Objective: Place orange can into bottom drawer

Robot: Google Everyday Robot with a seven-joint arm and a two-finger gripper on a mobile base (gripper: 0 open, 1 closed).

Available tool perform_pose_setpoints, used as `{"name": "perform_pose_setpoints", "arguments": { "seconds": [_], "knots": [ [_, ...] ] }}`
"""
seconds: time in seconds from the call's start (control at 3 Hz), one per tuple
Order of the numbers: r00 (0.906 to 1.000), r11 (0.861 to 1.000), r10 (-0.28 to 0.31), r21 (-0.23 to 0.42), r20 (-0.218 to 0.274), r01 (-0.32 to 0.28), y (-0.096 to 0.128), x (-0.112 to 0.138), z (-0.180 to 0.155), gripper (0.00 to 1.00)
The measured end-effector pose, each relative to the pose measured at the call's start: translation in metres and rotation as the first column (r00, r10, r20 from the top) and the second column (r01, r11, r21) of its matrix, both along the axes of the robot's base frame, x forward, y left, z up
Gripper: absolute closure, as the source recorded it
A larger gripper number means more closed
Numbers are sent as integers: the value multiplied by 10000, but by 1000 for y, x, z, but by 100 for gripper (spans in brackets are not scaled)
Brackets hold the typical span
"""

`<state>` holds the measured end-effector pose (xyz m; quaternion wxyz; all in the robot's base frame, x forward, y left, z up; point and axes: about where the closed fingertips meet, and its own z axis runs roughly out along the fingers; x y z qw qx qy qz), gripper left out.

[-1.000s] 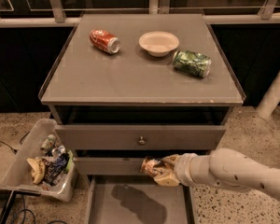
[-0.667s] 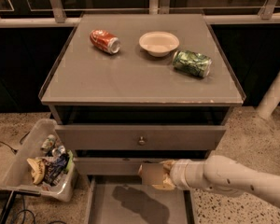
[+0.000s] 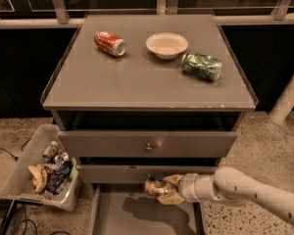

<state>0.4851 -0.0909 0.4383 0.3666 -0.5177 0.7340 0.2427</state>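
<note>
**Entry: orange can over bottom drawer**

- Orange can (image 3: 152,186): one. It is gripped in the claw (image 3: 167,190), which is closed around it. The can sticks out to the left of the claw with its long axis roughly level, running left to right. It is in the air, just in front of the middle drawer front.
- Bottom drawer (image 3: 137,224): one, pulled open. Its grey floor lies directly below the can, so the key direction is straight down. The can appears to sit over the rear part of the tray, and nothing is seen in the drawer.
- Arm: one, reaching in from the right.
- Upper drawers: two. The knobbed front (image 3: 148,147) is closed.
- Tabletop (image 3: 137,87): carries one red can (image 3: 109,43), one green can (image 3: 201,66) and one white bowl (image 3: 166,44), all well apart from the claw.
- Plastic bin (image 3: 19,173): one, on the floor at left, holding mixed litter.
</note>
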Motion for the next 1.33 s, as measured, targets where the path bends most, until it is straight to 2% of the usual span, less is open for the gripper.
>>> {"name": "perform_pose_setpoints", "arguments": {
  "seconds": [0.33, 0.67, 1.0, 1.33],
  "knots": [
    [9988, 9988, 418, 276, -267, -411, 6, -8, 0, 100],
    [9988, 9988, 407, 266, -264, -400, 6, -8, 0, 100],
    [9972, 9988, 436, 256, -602, -421, 14, -18, -18, 100],
    [9914, 9990, -224, 347, -1292, 271, 20, -44, -66, 100]
  ]
}}
